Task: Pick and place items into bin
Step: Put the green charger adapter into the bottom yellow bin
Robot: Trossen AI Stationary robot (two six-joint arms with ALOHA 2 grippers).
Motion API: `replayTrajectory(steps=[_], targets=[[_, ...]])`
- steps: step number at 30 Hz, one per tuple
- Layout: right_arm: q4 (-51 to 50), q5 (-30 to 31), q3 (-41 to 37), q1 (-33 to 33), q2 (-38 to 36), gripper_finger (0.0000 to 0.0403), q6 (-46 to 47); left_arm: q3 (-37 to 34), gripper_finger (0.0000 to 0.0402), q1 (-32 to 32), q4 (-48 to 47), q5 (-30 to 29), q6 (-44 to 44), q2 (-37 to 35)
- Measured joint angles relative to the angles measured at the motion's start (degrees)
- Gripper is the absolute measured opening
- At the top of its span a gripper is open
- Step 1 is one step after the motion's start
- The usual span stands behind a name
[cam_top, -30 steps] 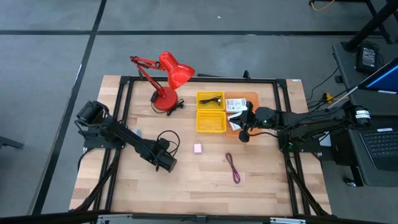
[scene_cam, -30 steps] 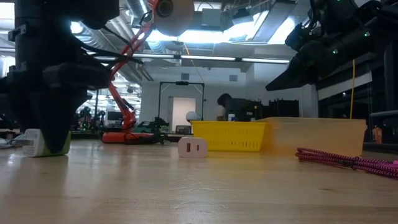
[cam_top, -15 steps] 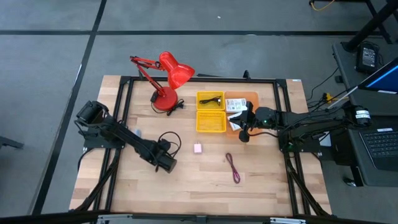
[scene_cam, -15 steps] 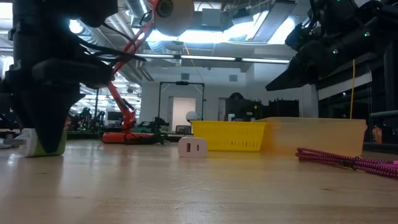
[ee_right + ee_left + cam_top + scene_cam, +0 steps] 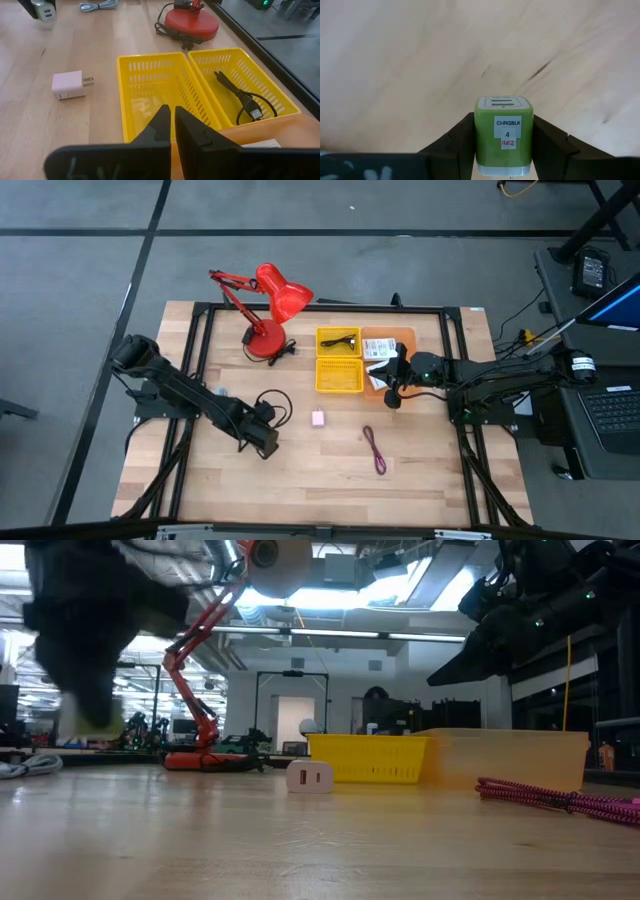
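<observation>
left claw (image 5: 503, 150) is clamped on the small green plastic charger block (image 5: 503, 134), lifted off the table, next it needs carrying to the yellow plastic bin (image 5: 339, 375)

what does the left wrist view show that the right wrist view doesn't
Only the left wrist view shows the white label reading CHRGBLK 4 on the green cube charger, clamped between the left hand fingers above bare wood.

Only the right wrist view shows the two yellow slotted plastic bins, the black cord in one, the pink plug charger, the red lamp base and the shut right hand.

Both share the light wooden tabletop; the green charger appears in the right wrist view only tiny and far off.
</observation>
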Motion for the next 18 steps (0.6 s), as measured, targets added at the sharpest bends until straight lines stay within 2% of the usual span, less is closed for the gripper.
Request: replayTrajectory(steps=[8,12,15,18], targets=[[0.0,0.0,0.0,0.0,0.0,0.0010,0.0,0.0,0.0144,0.0,1.2,-12.6,14.0,-6.5],[0.0,0.0,0.0,0.0,0.0,0.0010,0.0,0.0,0.0144,0.1,6.0,-18.3,23.4,-8.0],[0.1,0.0,0.0,0.0,0.0,0.0010,0.0,0.0,0.0144,0.1,12.1,-20.4,31.0,-8.2],[0.2,0.0,0.0,0.0,0.0,0.0010,0.0,-0.2,0.0144,0.6,18.8,-20.1,37.2,-8.2]])
